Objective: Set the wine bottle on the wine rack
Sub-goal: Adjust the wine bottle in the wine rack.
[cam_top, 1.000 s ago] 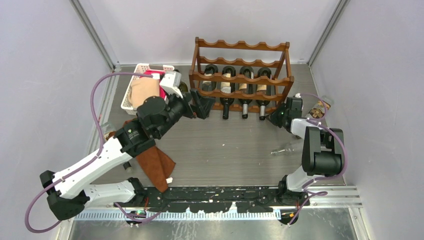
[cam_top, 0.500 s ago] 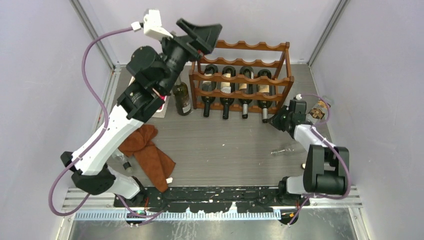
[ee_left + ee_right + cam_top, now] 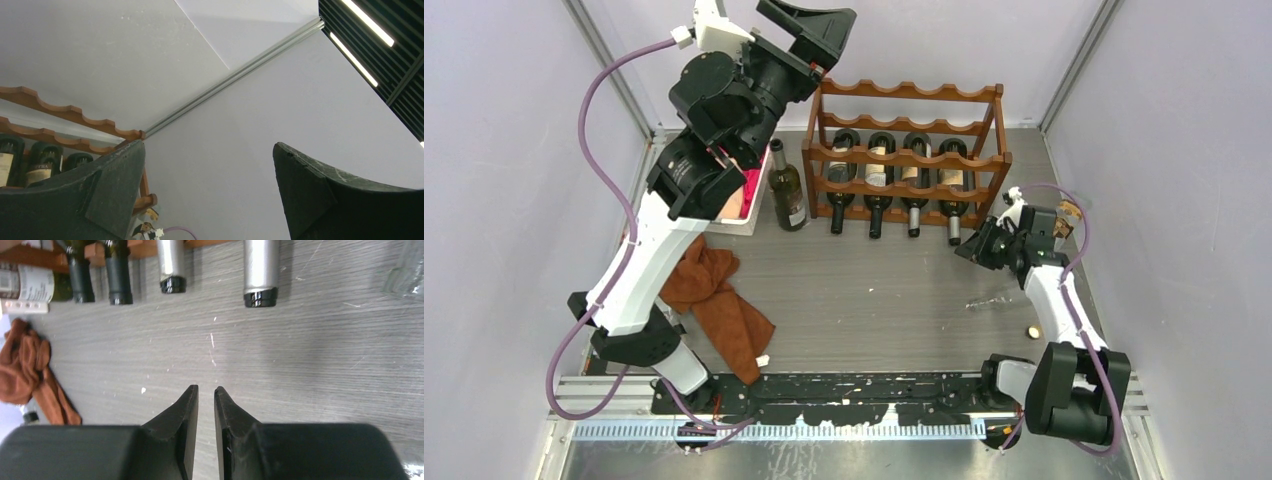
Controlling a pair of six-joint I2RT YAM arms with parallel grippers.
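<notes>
Left gripper [image 3: 809, 28] gapes above the wine rack [image 3: 906, 92], right gripper [image 3: 964, 250] pinched together; rack holds four bottles [image 3: 882, 160], basket [image 3: 739, 224] perhaps pink cloth.

We count one wine rack [image 3: 909, 92] at the far side, four wine bottles [image 3: 843, 172] lying in it, and one upright bottle [image 3: 786, 190] standing just left of it. On the left we see one white basket [image 3: 736, 224] and one brown cloth [image 3: 719, 300]. Near right, we find one small gold cap [image 3: 1031, 331].
</notes>
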